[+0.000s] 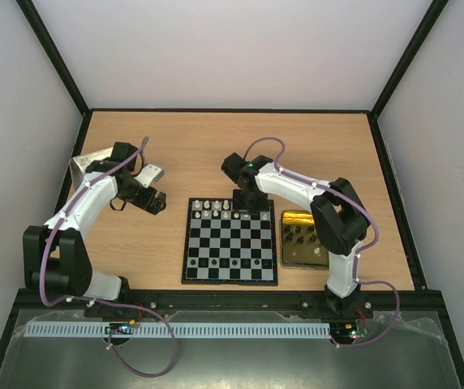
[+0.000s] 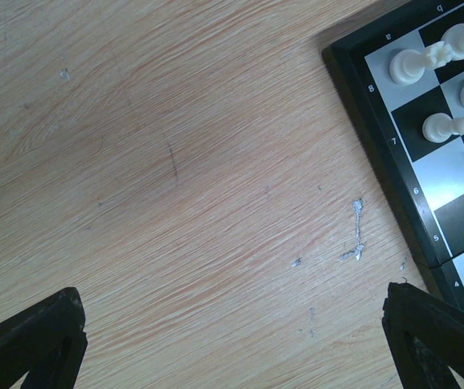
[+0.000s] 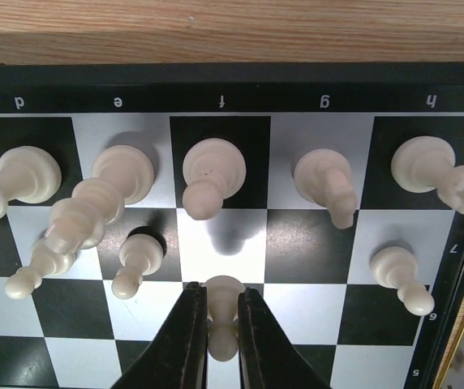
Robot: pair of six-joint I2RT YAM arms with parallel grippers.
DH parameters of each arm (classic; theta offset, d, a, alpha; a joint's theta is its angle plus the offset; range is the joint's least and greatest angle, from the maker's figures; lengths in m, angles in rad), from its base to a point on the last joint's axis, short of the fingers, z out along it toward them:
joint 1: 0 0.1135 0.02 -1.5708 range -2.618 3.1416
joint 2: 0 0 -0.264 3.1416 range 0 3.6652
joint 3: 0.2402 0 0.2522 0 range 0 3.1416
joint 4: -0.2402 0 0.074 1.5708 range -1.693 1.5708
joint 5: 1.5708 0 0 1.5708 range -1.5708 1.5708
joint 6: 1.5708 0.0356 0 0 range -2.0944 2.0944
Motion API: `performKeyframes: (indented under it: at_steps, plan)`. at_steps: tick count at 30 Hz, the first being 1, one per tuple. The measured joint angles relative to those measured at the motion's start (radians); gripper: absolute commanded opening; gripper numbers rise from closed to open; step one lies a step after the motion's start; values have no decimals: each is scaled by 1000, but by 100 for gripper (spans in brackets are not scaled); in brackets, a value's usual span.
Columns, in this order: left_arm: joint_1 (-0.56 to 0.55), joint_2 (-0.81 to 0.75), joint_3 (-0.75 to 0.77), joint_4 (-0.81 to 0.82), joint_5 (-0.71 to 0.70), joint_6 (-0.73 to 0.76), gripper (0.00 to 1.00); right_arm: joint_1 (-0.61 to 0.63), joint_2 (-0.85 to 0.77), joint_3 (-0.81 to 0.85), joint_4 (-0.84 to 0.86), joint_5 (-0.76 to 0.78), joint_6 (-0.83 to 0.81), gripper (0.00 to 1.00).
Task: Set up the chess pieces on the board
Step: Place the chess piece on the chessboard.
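Observation:
The board (image 1: 230,243) lies flat at the table's middle, with several white pieces (image 1: 213,205) along its far edge. My right gripper (image 1: 247,200) hangs over the board's far rows. In the right wrist view it (image 3: 222,312) is shut on a white pawn (image 3: 223,320), held just above the squares in the f file. Other white pieces (image 3: 212,174) stand in the back row and a pawn (image 3: 136,263) in the e file. My left gripper (image 1: 156,203) is open and empty over bare wood left of the board; its fingers (image 2: 33,340) show in the left wrist view, with the board's corner (image 2: 427,154) at the right.
A gold tin (image 1: 302,239) holding several dark pieces sits right of the board. A silver lid (image 1: 86,166) lies at the far left behind the left arm. Black frame rails border the table.

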Motion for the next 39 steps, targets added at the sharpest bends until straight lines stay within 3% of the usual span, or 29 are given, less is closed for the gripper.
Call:
performKeyframes:
  at_steps: [20,25,32,39]
  plan:
    - [0,0,0,1,-4,0,99,0,22,3,19,1,-9,11]
    - [0,0,0,0,-6,0,99,0,24,3,20,1,-9,17]
    - [0,0,-3,6,-9,0,99,0,23,3,14,9,-10,18]
    - [0,0,-6,10,-14,1,99,-1,-90,3,-47,35,-8,19]
